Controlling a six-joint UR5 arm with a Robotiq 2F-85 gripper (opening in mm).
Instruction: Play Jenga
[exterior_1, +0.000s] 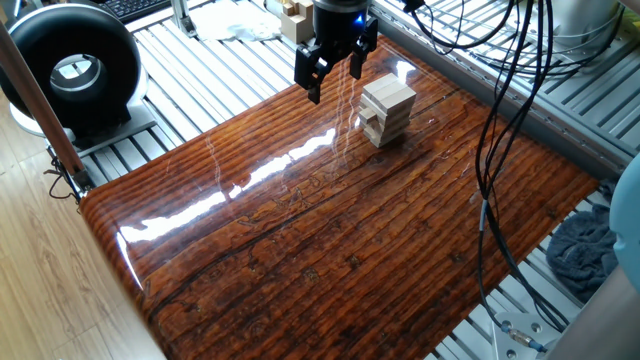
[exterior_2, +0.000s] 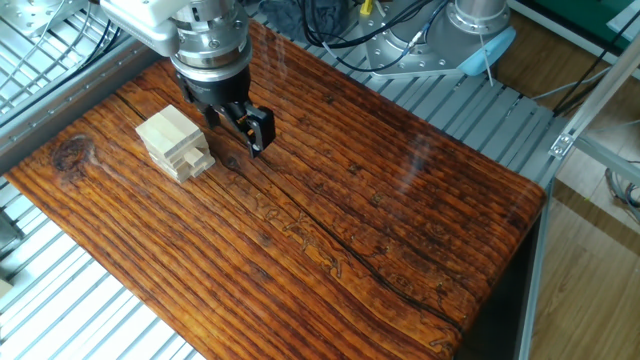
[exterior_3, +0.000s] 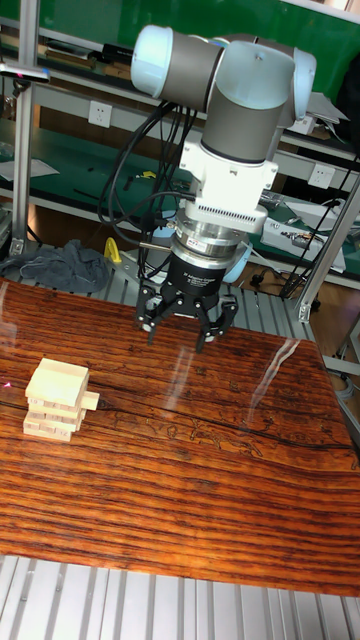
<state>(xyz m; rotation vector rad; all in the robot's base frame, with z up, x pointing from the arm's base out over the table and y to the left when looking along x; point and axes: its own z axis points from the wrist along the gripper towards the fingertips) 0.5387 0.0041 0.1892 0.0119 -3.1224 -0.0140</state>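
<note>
The Jenga tower (exterior_1: 387, 110) of pale wooden blocks stands on the glossy wooden table (exterior_1: 330, 230), near its far edge. A block in a lower layer sticks out a little toward the gripper side (exterior_3: 90, 401). My gripper (exterior_1: 333, 78) hovers above the table just beside the tower, apart from it, fingers pointing down. It is open and holds nothing. From the opposite side the gripper (exterior_2: 238, 126) is to the right of the tower (exterior_2: 173, 143). In the tall view the gripper (exterior_3: 178, 335) hangs to the right of the tower (exterior_3: 56, 400) and higher than it.
A black round device (exterior_1: 75, 70) sits off the table's left corner. Hanging cables (exterior_1: 500, 120) cross the right side. A cluster of pale wooden pieces (exterior_1: 295, 15) lies behind the gripper. A grey cloth (exterior_1: 585, 250) lies off the right edge.
</note>
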